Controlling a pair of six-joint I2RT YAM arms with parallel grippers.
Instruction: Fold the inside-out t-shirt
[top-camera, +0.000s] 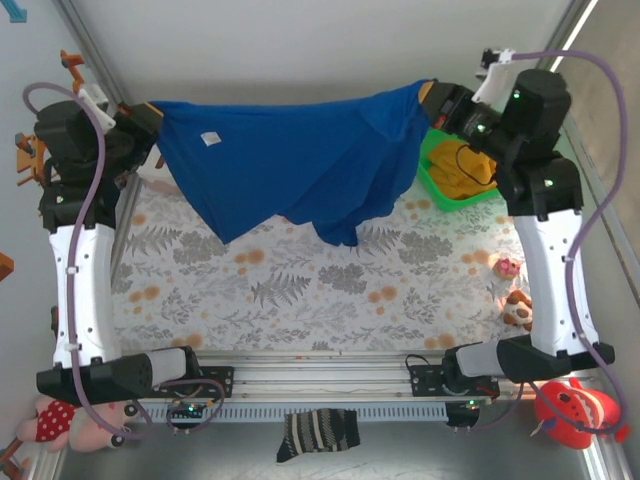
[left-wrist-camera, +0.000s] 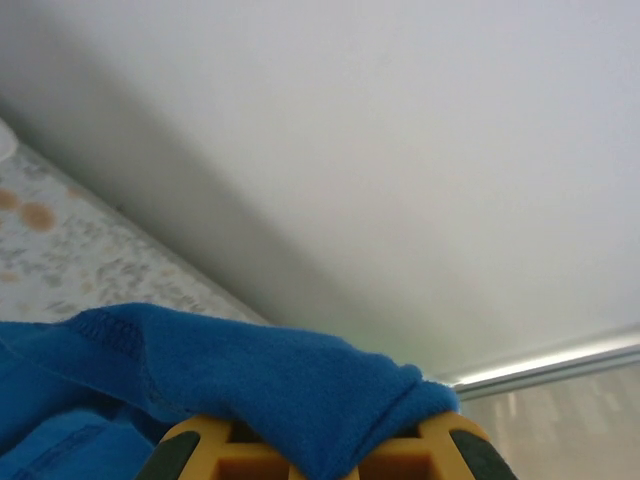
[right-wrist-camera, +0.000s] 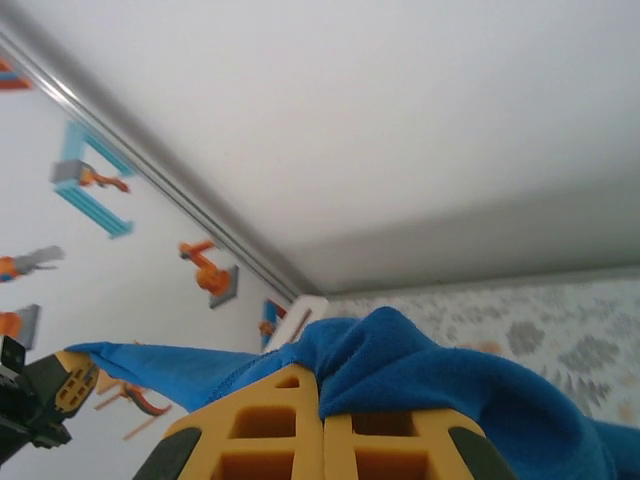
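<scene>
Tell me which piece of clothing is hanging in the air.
The blue t-shirt, stretched between the left gripper and right gripper; the yellow-orange garment lies in the green bin, the striped sock at the near edge.

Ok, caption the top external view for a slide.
Left fingers and right fingers hold the blue t-shirt stretched above the floral table.

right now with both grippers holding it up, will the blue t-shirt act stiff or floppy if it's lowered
Probably very floppy: the t-shirt drapes between the left gripper and right gripper, its lower edge hanging in uneven folds. Likely light: two small pinches carry it. Lowered, it may crumple on the table.
</scene>
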